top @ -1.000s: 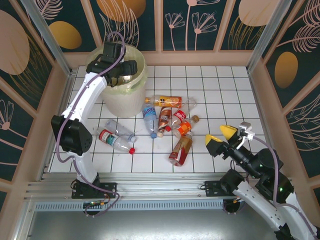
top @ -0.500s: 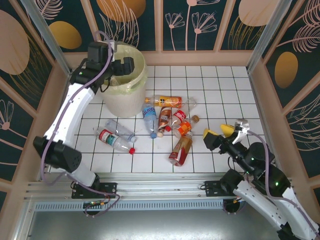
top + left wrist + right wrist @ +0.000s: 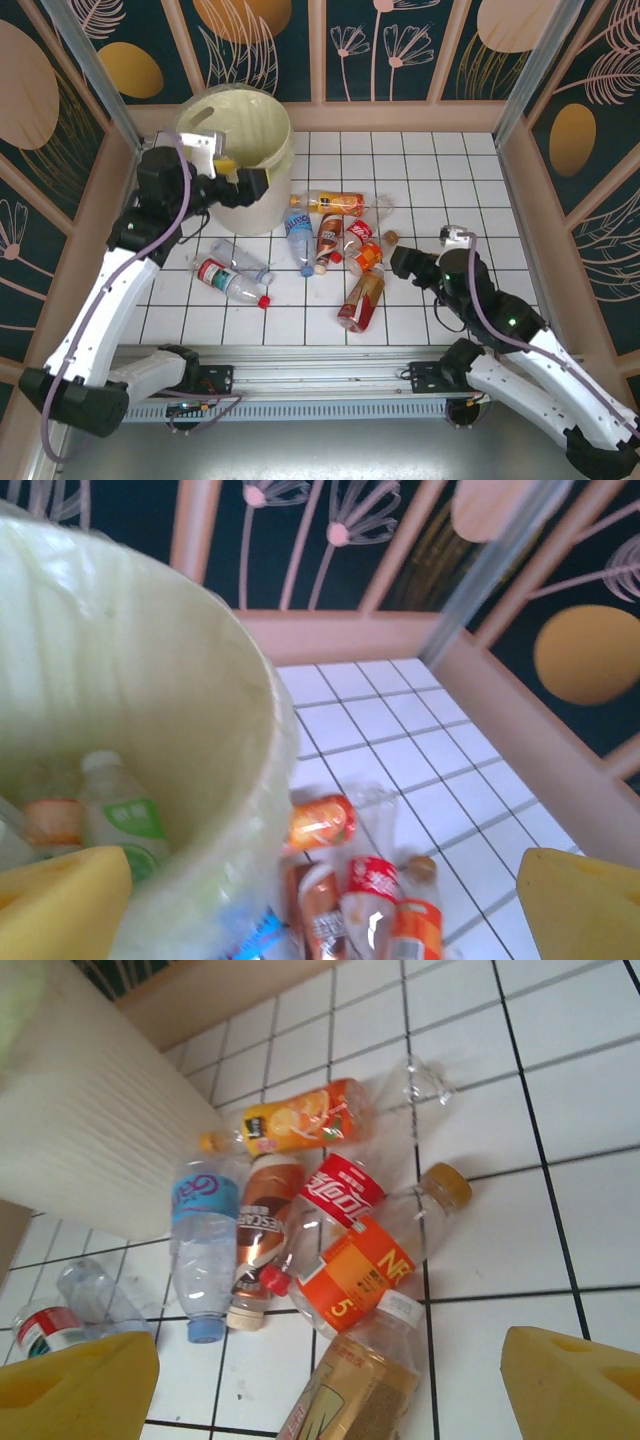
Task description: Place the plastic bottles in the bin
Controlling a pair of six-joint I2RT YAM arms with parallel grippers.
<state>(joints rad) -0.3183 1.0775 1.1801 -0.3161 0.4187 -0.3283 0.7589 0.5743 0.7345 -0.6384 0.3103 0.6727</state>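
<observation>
Plastic bottles (image 3: pixel 330 240) lie just beside the right hand (image 3: pixel 402 262).

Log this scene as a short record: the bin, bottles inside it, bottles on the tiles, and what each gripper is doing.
bin: upright, bag-lined, far left corner of the tiles
inside bin: at least a green-labelled bottle and an orange-labelled bottle
on tiles: cluster of bottles right of the bin; two bottles lying in front of it
left gripper: open, empty, at the bin's near side
right gripper: open, empty, at the cluster's right edge
</observation>
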